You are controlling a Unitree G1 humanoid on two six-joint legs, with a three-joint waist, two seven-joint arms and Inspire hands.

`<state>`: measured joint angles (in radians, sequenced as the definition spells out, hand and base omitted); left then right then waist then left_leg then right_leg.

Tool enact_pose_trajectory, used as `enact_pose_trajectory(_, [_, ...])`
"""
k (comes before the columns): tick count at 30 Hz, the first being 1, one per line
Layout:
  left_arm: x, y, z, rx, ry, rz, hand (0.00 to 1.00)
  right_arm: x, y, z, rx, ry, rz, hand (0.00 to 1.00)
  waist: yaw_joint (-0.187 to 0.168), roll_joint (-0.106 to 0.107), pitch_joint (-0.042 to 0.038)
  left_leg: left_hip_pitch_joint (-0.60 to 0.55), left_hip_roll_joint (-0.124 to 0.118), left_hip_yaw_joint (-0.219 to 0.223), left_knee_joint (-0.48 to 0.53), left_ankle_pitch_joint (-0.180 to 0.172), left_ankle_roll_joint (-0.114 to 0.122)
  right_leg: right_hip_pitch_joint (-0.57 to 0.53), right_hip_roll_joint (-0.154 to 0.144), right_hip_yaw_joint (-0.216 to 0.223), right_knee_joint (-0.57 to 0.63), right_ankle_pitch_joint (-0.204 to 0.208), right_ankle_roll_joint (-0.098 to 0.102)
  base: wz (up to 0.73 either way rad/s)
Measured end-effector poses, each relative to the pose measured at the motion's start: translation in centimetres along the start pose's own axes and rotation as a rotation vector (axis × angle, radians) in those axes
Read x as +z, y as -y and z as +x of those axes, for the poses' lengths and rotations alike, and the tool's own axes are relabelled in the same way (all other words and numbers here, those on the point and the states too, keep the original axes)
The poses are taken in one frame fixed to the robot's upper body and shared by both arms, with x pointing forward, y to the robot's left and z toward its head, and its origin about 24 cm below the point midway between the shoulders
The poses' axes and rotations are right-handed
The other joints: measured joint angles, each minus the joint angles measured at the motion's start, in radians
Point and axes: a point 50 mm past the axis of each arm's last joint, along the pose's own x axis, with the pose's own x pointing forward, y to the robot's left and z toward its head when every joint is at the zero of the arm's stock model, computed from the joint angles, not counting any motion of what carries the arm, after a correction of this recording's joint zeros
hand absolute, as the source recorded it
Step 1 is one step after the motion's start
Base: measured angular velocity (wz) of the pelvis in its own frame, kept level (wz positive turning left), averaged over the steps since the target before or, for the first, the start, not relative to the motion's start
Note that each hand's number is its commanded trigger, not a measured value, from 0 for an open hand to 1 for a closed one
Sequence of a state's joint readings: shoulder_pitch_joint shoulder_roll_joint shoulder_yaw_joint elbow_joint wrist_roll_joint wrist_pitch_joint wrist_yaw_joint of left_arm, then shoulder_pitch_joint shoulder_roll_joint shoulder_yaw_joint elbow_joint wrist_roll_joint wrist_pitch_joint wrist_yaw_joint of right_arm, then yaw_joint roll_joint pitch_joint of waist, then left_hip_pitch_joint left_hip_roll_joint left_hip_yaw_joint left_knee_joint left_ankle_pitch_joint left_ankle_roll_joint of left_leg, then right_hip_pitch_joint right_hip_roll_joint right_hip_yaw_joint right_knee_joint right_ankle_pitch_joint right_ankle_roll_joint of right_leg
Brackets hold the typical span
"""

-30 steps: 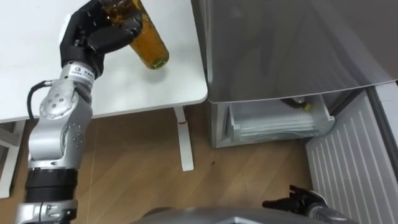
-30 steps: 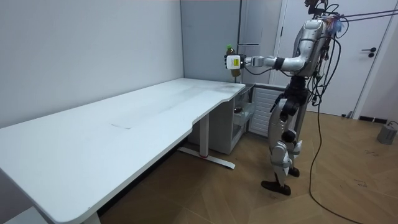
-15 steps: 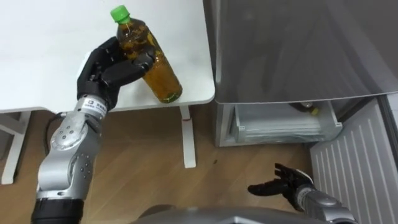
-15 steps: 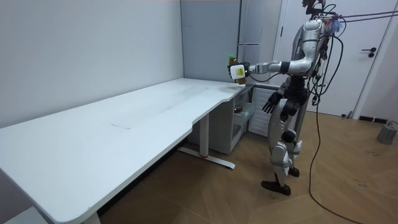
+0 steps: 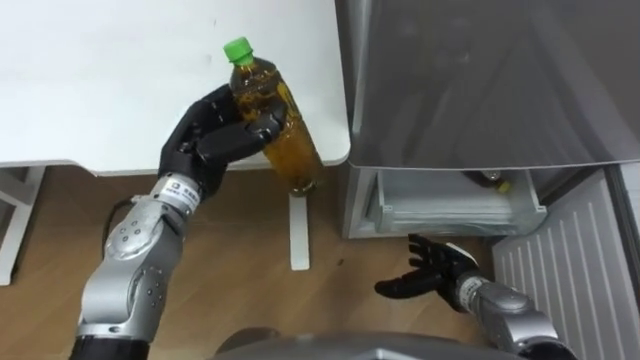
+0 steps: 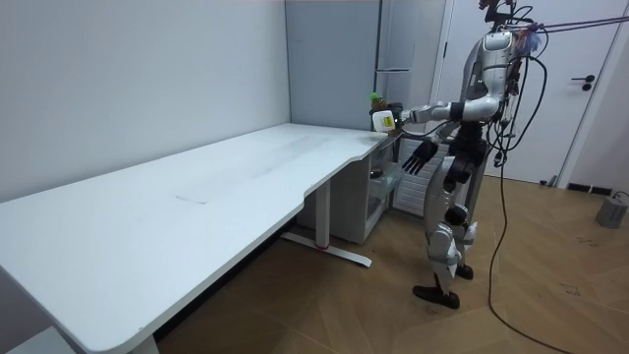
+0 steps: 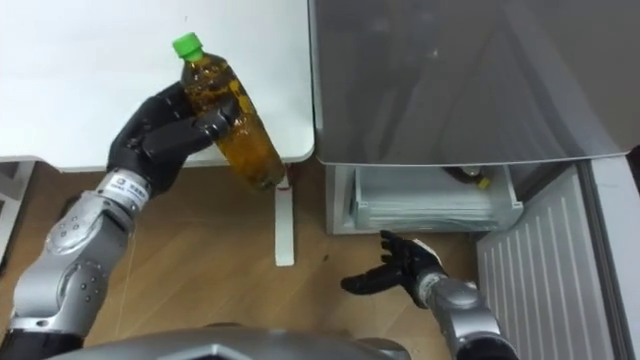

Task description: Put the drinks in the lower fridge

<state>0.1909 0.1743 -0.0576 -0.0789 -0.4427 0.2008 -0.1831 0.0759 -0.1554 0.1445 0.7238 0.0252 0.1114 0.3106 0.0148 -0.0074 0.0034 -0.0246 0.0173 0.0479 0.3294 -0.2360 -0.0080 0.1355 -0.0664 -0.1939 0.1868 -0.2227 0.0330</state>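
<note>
Bottle (image 5: 277, 128) past table edge (image 5: 330, 163)

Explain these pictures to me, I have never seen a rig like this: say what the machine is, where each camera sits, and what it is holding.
This is a humanoid robot that stands on two legs and has two arms with fingered hands. Two pictures come from the stereo camera on its head, looking down at its own arms. The third comes from a camera standing in the room and shows the robot at the end of a long white table, beside a grey fridge. Its left hand is curled round a bottle of amber drink with a green cap, held tilted at the table's corner. Its right hand hangs open and empty, low in front of the fridge's open lower compartment, where what looks like another bottle lies.
</note>
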Motion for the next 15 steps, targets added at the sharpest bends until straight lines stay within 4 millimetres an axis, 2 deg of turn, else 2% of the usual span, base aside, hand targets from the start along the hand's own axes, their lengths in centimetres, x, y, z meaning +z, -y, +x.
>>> enact_pose_trajectory(4, [-0.6, 1.1, 0.1, -0.049, -0.022, -0.019, 1.00, 1.6, -1.5, 0.1, 0.125, 0.056, -0.063, 0.00, 0.017, 0.001, 0.0009, 0.000, -0.001, -0.004, 0.000, 0.001, 0.001, 0.001, 0.000, -0.002, 0.002, 0.000, 0.000, 0.03])
enact_pose_trajectory(7, [-1.0, 1.5, 0.0, -0.068, -0.037, -0.021, 1.00, 2.5, -2.1, 0.0, 0.193, 0.089, -0.087, 0.00, 0.016, 0.001, 0.0012, 0.000, -0.005, -0.018, 0.001, 0.001, 0.001, 0.007, -0.001, -0.014, 0.002, 0.000, 0.000, 0.12])
enact_pose_trajectory(15, [-2.1, 0.9, -0.3, -0.064, -0.087, -0.007, 1.00, 4.4, -3.1, -0.5, 0.322, 0.155, -0.137, 0.00, 0.019, 0.001, 0.0090, -0.001, -0.007, -0.020, -0.008, 0.000, 0.001, 0.005, -0.002, -0.016, 0.003, 0.000, 0.000, 0.01])
